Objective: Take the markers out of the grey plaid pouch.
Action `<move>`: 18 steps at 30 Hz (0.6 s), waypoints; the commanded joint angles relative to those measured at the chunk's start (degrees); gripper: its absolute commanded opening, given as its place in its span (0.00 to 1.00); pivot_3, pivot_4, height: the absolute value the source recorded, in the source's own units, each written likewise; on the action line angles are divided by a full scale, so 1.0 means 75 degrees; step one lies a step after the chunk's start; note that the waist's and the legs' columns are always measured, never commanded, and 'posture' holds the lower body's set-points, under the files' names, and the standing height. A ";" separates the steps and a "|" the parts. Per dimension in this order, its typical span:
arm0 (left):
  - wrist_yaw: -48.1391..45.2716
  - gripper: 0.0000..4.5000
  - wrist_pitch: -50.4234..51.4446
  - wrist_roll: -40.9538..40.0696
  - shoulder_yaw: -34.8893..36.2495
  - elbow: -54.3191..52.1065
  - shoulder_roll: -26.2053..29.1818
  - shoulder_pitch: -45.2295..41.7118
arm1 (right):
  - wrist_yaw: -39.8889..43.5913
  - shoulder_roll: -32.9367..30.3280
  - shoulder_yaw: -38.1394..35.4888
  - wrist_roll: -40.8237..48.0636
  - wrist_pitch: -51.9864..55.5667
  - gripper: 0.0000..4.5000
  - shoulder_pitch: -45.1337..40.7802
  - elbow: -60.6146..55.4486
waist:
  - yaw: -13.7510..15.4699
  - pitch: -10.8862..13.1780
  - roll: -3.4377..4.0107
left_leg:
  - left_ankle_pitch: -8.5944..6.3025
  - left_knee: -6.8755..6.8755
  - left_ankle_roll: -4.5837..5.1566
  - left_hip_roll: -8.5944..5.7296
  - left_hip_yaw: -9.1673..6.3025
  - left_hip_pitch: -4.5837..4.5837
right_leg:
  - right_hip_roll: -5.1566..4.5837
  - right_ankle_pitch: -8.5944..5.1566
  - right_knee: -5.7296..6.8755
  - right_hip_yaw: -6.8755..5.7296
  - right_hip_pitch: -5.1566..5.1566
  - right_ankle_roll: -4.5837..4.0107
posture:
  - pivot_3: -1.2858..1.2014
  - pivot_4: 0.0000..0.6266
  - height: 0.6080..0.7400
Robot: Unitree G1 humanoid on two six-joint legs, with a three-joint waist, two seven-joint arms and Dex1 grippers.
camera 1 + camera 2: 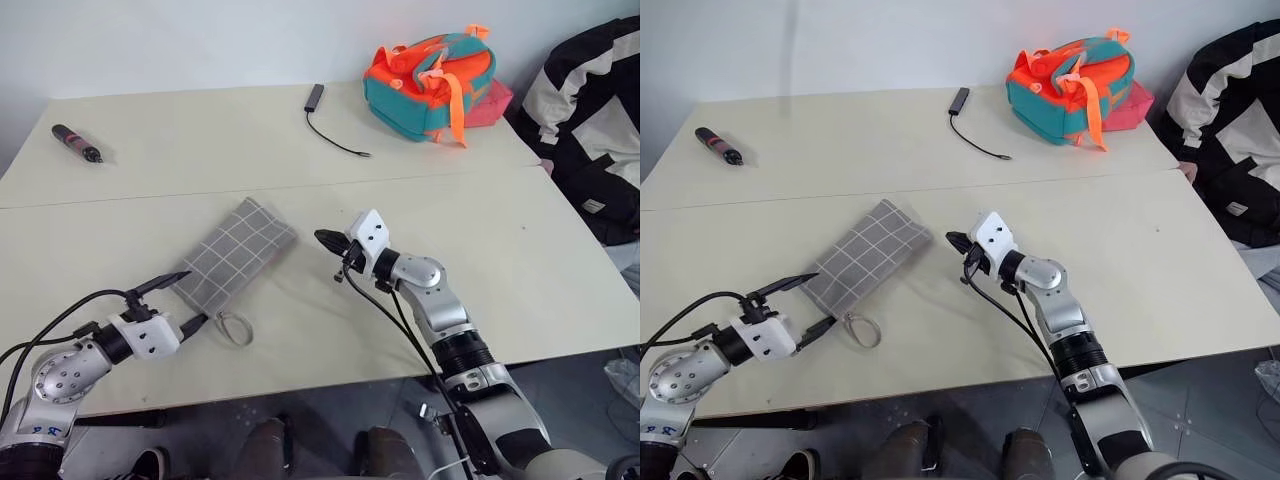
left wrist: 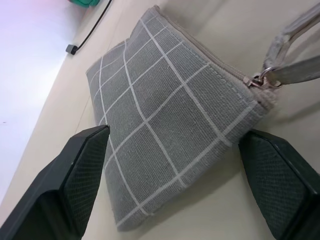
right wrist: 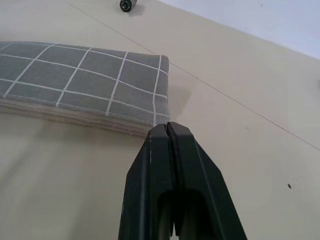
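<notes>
Left eye view looks down on a pale tabletop (image 1: 520,270) where the grey plaid pouch (image 1: 232,255) lies flat and slanted, near the front edge and left of centre, with its cord loop (image 1: 235,327) at the near corner. The left end effector (image 1: 186,298) stands at the pouch's near end with its two black fingers spread wide, one to each side of that end, gripping nothing. The right end effector (image 1: 329,240) hovers just to the right of the pouch, apart from it, its fingers pressed together and empty. Far back on the left lies a thick black-and-red pen-like object (image 1: 76,142); a dark cable with a small plug (image 1: 327,118) lies mid-back, and an orange-and-teal backpack (image 1: 432,82) sits at the far right beside a person's black-and-white sleeve (image 1: 590,120). Right eye view gives the same layout. Left wrist view shows the pouch close up between the two open fingers (image 2: 75,185), its zipper edge closed and a metal ring (image 2: 262,82) joining the loop at the corner; the fingers flank the pouch's end, and whether they touch the fabric cannot be told. Right wrist view shows the closed fingers (image 3: 172,170) pointing at the pouch's far corner, with the tips overlapping the fabric in this view.
</notes>
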 commanded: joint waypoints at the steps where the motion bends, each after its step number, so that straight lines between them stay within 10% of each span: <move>1: -0.0013 0.95 0.0173 0.0561 -0.0457 0.0381 0.0105 0.0153 | -0.0077 -0.0013 -0.0062 0.0034 -0.0008 0.01 0.0047 -0.0397 | 0.0003 0.0000 0.0000 | -0.0001 -0.0003 0.0000 0.0000 0.0006 0.0006 | -0.0001 0.0000 0.0000 0.0001 0.0001 0.0000 | 0.52 0.24 1.00; 6: -0.0338 0.82 0.0327 0.0239 -0.0742 0.0327 0.0082 0.0138 | -0.0049 -0.0053 -0.0056 0.0030 0.0016 0.00 0.0088 -0.0440 | 0.0034 0.0000 0.0000 | -0.0007 -0.0010 0.0000 0.0005 0.0031 0.0031 | -0.0008 0.0000 0.0005 0.0002 0.0006 0.0000 | 0.52 0.24 1.00; 18: -0.0535 0.01 0.0784 -0.0150 -0.0992 0.0113 0.0077 0.0153 | 0.0051 -0.0277 -0.0027 0.0044 0.0131 0.00 0.0439 -0.0816 | 0.0088 -0.0040 0.0069 | -0.0045 -0.0010 0.0015 0.0019 0.0106 0.0061 | -0.0016 0.0000 0.0000 0.0029 0.0001 0.0000 | 0.52 0.24 1.00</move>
